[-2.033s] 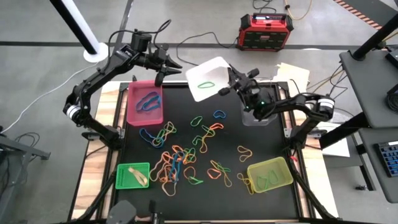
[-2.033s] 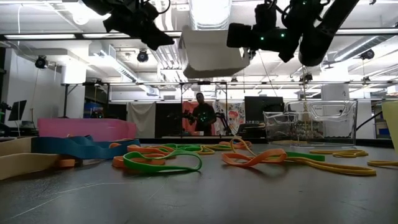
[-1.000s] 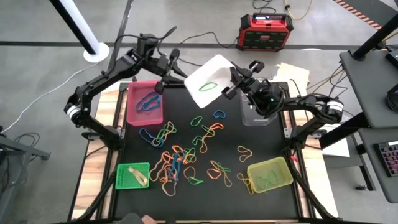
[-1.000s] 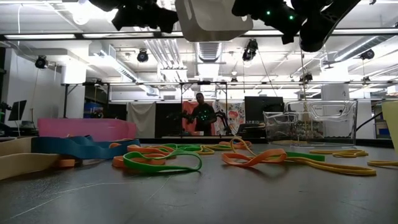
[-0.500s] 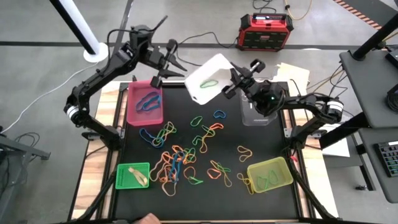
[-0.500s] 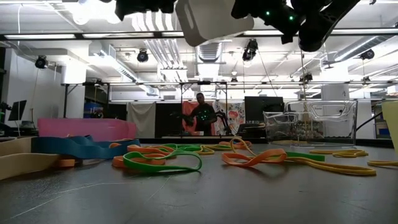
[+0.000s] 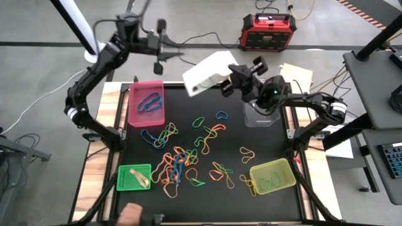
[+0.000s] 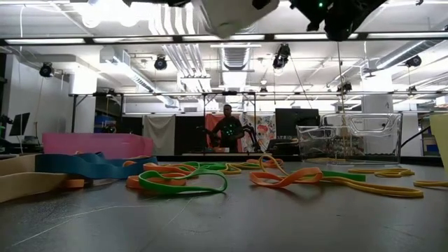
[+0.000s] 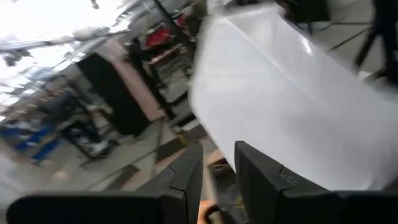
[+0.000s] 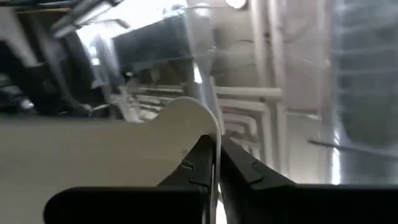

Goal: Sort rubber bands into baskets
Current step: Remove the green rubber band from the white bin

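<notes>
The white basket [image 7: 207, 70] is up in the air over the table's far edge, steeply tilted; it also shows at the top of the low view [image 8: 227, 14]. My right gripper [image 7: 228, 80] is shut on it. My left gripper [image 7: 160, 61] is raised high to the left of the basket, slightly open and empty, with the basket just ahead of it in the left wrist view [image 9: 292, 106]. Many coloured rubber bands [image 7: 182, 157] lie loose on the black mat. My right gripper pinches the white basket's rim [image 10: 214, 134] between its two fingers, at the basket's right side. The fingers come at it from the table's right. The basket is lifted clear of the table and tilted, its left end lower.
The pink basket [image 7: 146, 103] holds a blue band at the far left. The green basket [image 7: 134, 177] is near left, the yellow-green basket [image 7: 272, 176] near right, and the clear basket [image 7: 259, 116] under my right arm. A person's hand [image 7: 132, 213] shows at the near edge.
My right gripper has risen with the white basket and tipped it, so the green band inside no longer shows. My left gripper has gone up and toward the table's far left, away from the basket.
</notes>
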Robot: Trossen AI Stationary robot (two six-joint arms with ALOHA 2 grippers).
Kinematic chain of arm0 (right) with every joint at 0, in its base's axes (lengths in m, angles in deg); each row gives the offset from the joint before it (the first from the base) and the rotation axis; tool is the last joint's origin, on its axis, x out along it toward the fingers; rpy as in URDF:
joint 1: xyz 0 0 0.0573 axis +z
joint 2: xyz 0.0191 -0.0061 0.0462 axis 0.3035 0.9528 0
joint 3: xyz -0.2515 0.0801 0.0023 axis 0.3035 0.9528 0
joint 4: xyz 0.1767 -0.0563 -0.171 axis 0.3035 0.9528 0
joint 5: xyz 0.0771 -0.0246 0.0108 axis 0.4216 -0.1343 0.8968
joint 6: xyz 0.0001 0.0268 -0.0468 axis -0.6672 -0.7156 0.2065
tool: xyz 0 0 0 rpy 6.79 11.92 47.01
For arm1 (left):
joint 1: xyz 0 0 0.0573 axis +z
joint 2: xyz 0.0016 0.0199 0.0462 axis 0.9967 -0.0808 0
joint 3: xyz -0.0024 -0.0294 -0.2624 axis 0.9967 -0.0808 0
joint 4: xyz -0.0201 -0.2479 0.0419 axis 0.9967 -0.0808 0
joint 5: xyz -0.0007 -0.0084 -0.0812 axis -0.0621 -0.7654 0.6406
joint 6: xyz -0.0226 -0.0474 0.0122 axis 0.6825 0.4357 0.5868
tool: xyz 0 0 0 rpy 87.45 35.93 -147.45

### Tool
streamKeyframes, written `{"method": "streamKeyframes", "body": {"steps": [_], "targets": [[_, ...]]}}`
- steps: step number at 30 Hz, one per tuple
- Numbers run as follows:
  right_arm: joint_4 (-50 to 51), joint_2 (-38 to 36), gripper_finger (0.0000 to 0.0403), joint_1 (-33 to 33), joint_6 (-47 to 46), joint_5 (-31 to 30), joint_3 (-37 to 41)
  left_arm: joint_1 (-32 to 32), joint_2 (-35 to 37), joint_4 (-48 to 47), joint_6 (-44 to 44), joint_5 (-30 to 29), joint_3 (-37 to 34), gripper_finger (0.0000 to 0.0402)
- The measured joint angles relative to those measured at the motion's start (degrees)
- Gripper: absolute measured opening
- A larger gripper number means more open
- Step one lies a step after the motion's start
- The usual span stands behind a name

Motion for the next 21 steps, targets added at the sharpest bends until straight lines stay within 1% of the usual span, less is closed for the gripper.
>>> {"method": "streamKeyframes", "body": {"steps": [2, 3, 5, 8, 10, 12, 13, 14, 16, 17, 18, 21], "targets": [[-0.4, -0.7, 0.0009, -0.4, 0.1, 6.1, -1.0, 1.5, 0.1, -0.4, 0.4, -0.2, 2.1, 0.0078], [-0.8, -1.1, 0.0009, -0.5, 0.1, 7.5, -1.7, 2.1, 0.1, -0.5, 0.9, -0.3, 3.1, 0.0078], [0.1, -1.3, 0.0009, -0.6, 0.0, 8.0, -3.4, 3.1, 0.1, -0.8, 2.3, -0.4, 4.7, 0.0078], [5.0, -1.1, 0.0009, -0.9, -0.3, 7.7, -5.2, 4.0, 0.1, -1.7, 3.6, 0.1, 6.0, 0.0078], [7.9, -1.0, 0.0009, -1.1, -0.6, 7.9, -6.0, 4.3, 0.1, -2.4, 3.6, 0.1, 6.2, 0.0078], [8.8, -0.9, 0.0009, -1.1, 0.6, 7.3, -6.8, 4.3, 0.0, -2.4, 3.5, 0.1, 5.8, 0.0078], [8.7, -0.9, 0.0009, -1.0, -0.1, 5.8, -7.4, 4.3, 0.0, -2.4, 3.6, 0.1, 5.5, 0.0078], [8.8, -0.7, 0.0009, -1.0, -2.0, 2.7, -8.2, 4.3, 0.0, -2.5, 3.6, 0.1, 5.1, 0.0078], [12.5, -0.5, 0.0009, -1.0, -7.5, -7.9, -10.0, 4.3, 0.0, -3.2, 3.7, 0.1, 4.5, 0.0078], [16.5, -0.4, 0.0009, -1.3, -10.9, -14.0, -11.1, 4.3, 0.0, -3.4, 4.0, 0.1, 4.3, 0.0078], [21.7, -0.4, 0.0009, -1.9, -14.4, -18.8, -12.2, 4.3, 0.0, -3.7, 4.3, 0.1, 4.3, 0.0078], [40.4, 0.5, 0.0009, -4.0, -27.0, -29.4, -16.2, 4.3, 0.0, -3.8, 5.0, 0.1, 4.3, 0.0078]]}}
